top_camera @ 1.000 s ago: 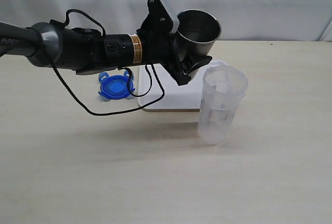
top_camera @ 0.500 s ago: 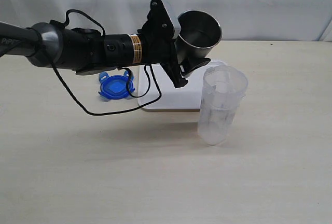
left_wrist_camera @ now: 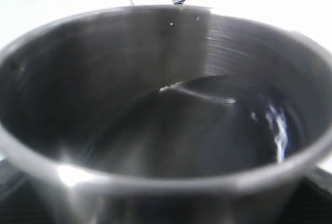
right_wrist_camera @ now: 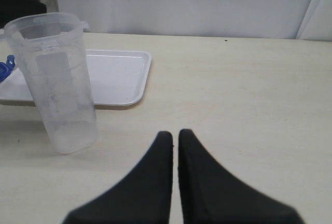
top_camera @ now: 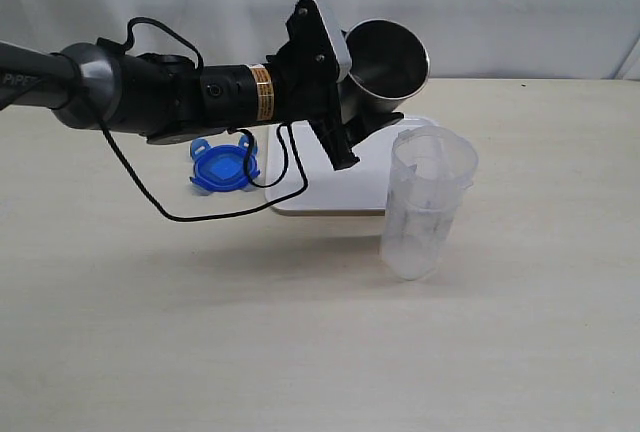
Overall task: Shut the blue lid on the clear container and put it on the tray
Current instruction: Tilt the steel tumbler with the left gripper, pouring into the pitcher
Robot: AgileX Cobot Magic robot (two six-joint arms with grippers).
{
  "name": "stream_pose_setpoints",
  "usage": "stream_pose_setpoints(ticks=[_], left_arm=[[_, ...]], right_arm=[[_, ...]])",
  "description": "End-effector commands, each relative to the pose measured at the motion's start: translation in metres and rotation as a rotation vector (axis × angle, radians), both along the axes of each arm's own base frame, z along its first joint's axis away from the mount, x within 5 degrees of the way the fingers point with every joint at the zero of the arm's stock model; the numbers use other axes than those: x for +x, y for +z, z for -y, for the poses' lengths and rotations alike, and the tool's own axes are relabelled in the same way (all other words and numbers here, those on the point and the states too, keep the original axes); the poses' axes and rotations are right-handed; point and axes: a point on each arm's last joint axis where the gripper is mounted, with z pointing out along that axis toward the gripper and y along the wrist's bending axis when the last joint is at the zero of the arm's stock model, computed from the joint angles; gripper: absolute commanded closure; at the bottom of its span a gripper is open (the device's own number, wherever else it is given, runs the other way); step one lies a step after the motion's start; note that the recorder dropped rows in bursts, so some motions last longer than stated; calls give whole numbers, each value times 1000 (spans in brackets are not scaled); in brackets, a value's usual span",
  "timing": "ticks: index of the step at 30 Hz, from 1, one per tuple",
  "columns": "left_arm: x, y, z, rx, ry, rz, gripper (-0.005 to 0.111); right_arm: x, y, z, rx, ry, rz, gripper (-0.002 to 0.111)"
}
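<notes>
Left pincer (top_camera: 362,112) grips the grey round steel cup (top_camera: 388,62) by its wall, jaws wide around it. I hold it tilted in the upper centre of the frame, above the flat white rectangular plastic tray (top_camera: 330,192), probably to clear the tray.

Right pincer (right_wrist_camera: 175,140) is pressed together and empty, well above the pale table (right_wrist_camera: 249,105).

Tall clear plastic container (top_camera: 427,202) stands upright and open at centre right, just in front of the tray's corner.

Small round blue plastic lid (top_camera: 220,169) lies left of the tray. Closing not yet begun; I judge I need a free pincer first.
</notes>
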Motion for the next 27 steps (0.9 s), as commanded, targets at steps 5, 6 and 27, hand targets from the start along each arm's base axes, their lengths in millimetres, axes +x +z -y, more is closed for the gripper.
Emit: stream_pose_setpoints(ticks=[5, 6, 27], left_arm=[[3, 26, 5, -94, -17, 74, 107], [3, 26, 5, -91, -17, 74, 107], [-2, 26, 13, -38, -54, 163, 107]], right_arm=[[0, -1, 0, 5, -5, 1, 104], [0, -1, 0, 5, -5, 1, 104], [0, -1, 0, 5, -5, 1, 104]])
